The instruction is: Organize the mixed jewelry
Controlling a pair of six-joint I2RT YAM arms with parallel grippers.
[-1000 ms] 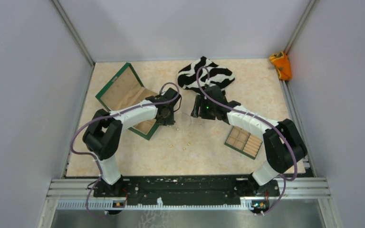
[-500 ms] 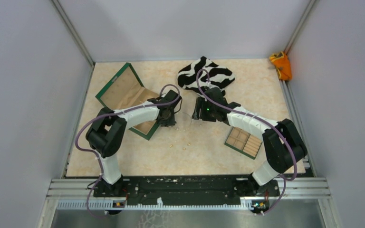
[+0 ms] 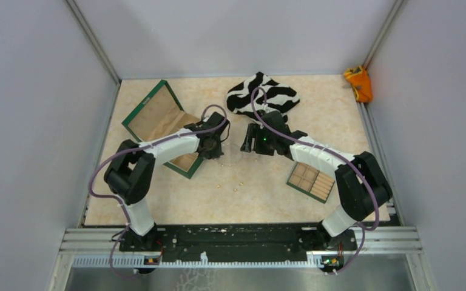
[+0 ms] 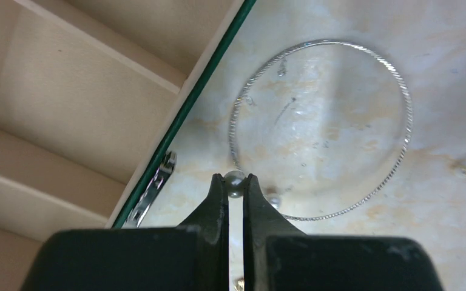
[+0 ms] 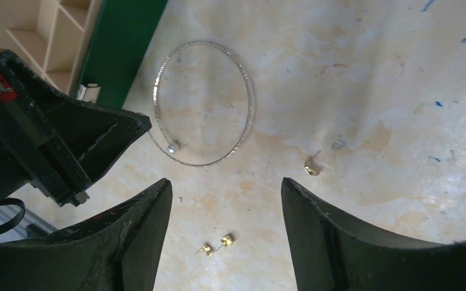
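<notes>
Left claw (image 4: 235,189) and silvery hoop (image 4: 404,97), with the right claw (image 5: 224,185) above. The hoop is shown lying flat on the surface (image 5: 370,91), just beside the rim of the green box (image 4: 185,109). Its small beads are turned toward the left claw, and its ring extends forward and to the right of those fingertips. The left claw is drawn almost fully together. In its own wrist view one bead appears right at the tips, and in the right wrist view the hoop's other end bead (image 5: 172,147) is seen on the surface a little apart from them. The right claw is spread wide and empty over the gold specks (image 5: 311,166). The left arm is judged the nearer to the hoop, with the bead end offered as the pinch point.
</notes>
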